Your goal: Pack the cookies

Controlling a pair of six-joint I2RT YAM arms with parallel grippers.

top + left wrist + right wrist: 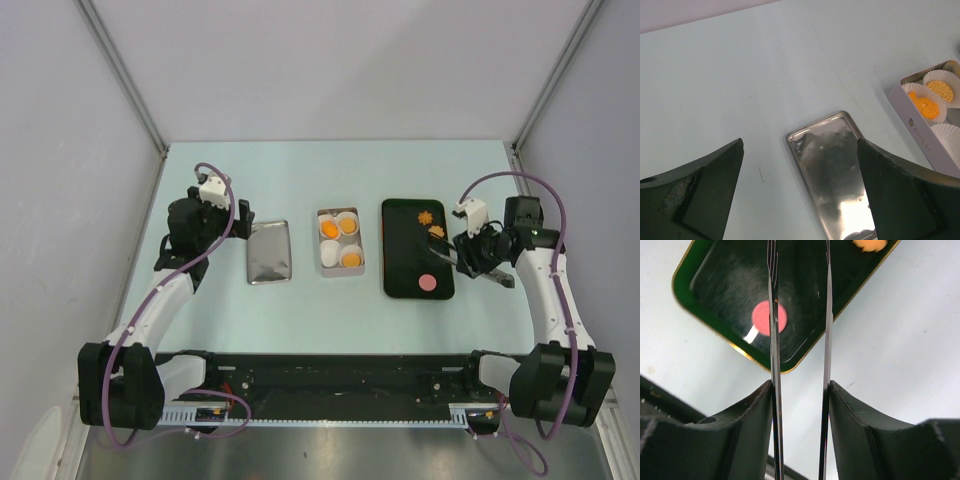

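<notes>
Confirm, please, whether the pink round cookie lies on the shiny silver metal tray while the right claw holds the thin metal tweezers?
Not quite: the pink round cookie lies on the dark green rectangular tray, not the shiny silver metal tray, as the right wrist view shows. The right claw does hold the thin metal tweezers.

Bare surface lies wide behind the silver tray, the box and the dark tray, and a strip runs in front of them. Between the three there are only narrow lanes. The left arm stands just beside the silver tray's left edge. Tongs in the right jaws reach over the dark tray's right edge, seemingly without touching it.
</notes>
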